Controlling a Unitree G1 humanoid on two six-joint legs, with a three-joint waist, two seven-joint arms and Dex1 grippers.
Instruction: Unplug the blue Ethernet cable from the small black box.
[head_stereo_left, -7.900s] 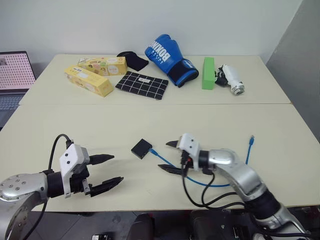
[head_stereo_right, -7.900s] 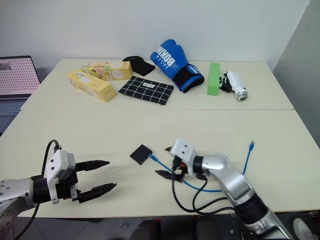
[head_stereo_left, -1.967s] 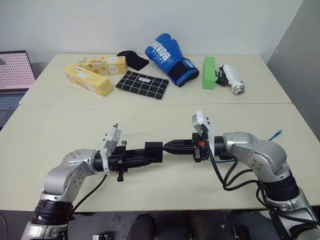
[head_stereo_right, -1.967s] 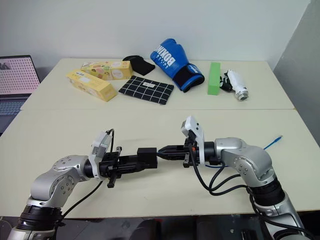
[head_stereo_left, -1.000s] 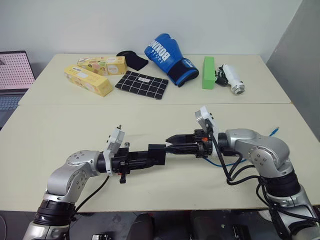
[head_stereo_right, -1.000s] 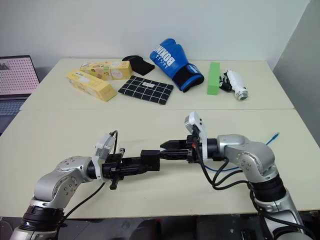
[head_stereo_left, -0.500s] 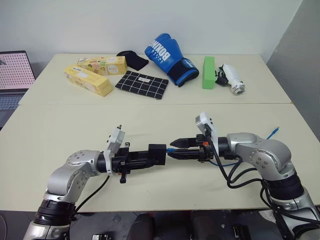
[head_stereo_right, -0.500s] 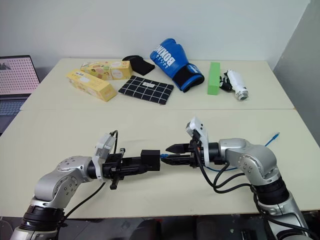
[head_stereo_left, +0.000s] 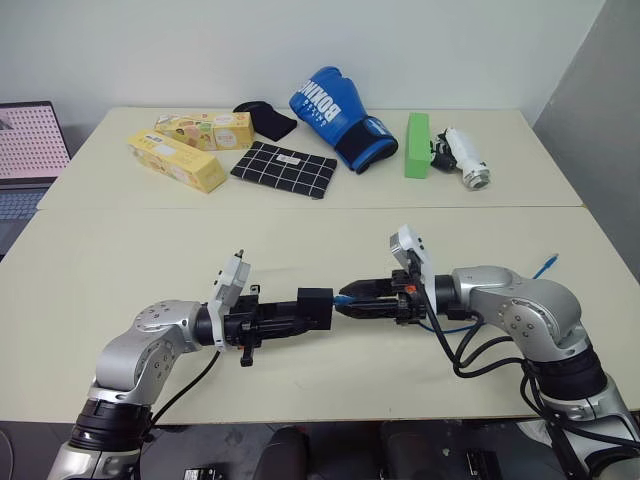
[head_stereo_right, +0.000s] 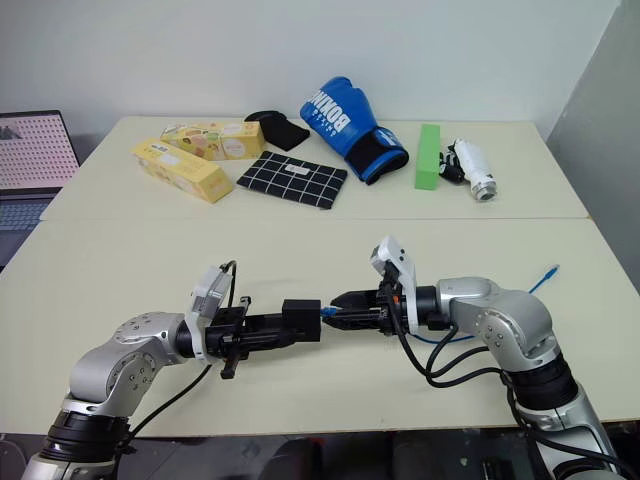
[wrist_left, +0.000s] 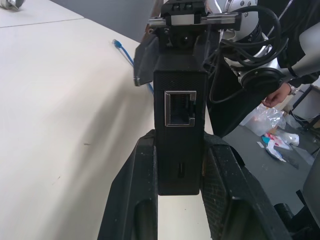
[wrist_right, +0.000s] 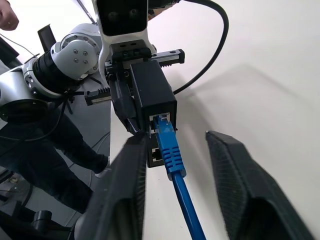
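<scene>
Two robot arms reach level toward each other above a cream table. The left gripper is clamped shut on the small matte-black square box, held between its fingers. The right gripper stands with its jaws apart on either side of the thin bright-blue Ethernet cable, whose plug sits in the box's port.
</scene>
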